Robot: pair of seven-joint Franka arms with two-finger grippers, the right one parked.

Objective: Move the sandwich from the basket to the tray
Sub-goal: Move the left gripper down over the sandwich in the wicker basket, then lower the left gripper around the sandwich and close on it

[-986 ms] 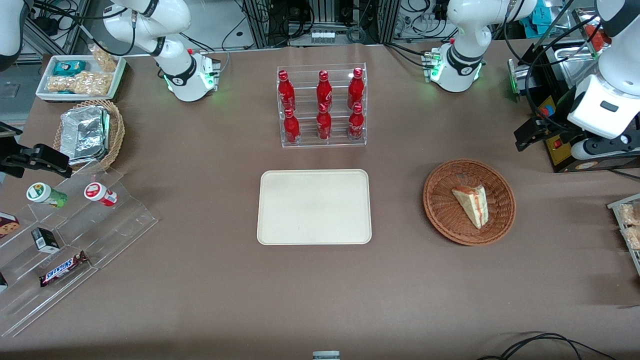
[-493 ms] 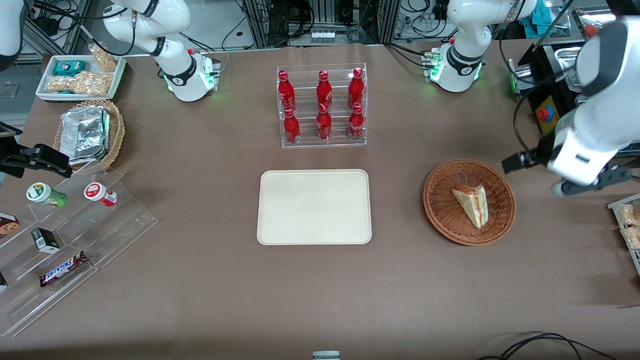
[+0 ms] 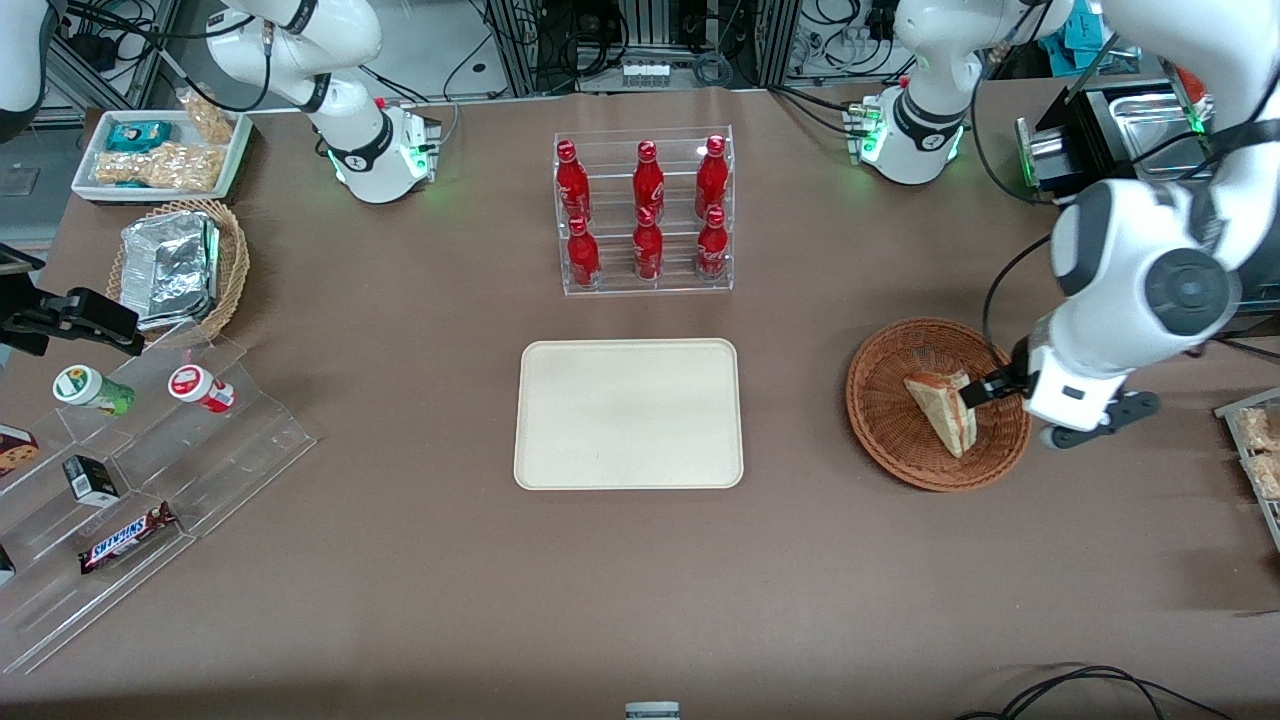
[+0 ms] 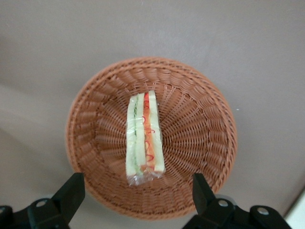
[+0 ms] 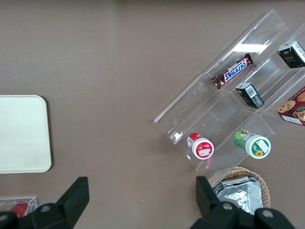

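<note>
In the front view the tray occupies the frame centre, unchanged from the earlier frames, and to its right the basket holds the sandwich in the same position as before. The gripper, which half a second ago hung just above and to the right of the basket, now sits over the basket's right rim just beside the sandwich. In the left wrist view its fingers stand wide apart, with the sandwich lying on its side in the basket between them.
</note>
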